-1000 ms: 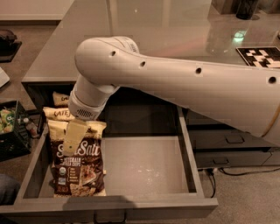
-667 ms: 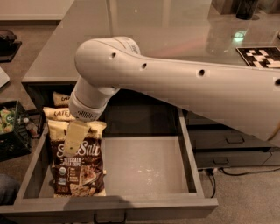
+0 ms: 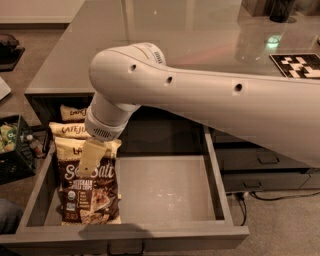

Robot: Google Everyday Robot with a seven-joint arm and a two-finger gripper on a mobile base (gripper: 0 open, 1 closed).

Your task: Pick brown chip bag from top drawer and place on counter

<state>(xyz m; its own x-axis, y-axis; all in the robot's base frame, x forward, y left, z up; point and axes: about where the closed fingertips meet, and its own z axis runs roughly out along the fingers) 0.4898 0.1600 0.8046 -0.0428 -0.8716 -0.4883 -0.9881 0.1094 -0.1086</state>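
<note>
The top drawer (image 3: 165, 231) is pulled open below the counter (image 3: 165, 35). Three chip bags lie overlapping along its left side. The brown front one (image 3: 92, 192) shows "Sea Salt" in part, and two more (image 3: 67, 131) (image 3: 73, 114) are stacked behind it. My white arm reaches down from the right into the drawer. My gripper (image 3: 91, 159) is right over the top of the front bag, at its cream band. The arm hides the drawer's back left part.
The drawer's right floor (image 3: 170, 187) is bare grey. Narrower handled drawers (image 3: 265, 160) stand to the right. A black crate (image 3: 12, 147) sits on the floor at the left. A black-and-white marker (image 3: 297, 65) and a dark object (image 3: 280, 10) are on the counter.
The arm has shifted very slightly to the right over the front bag. The bags have not moved.
</note>
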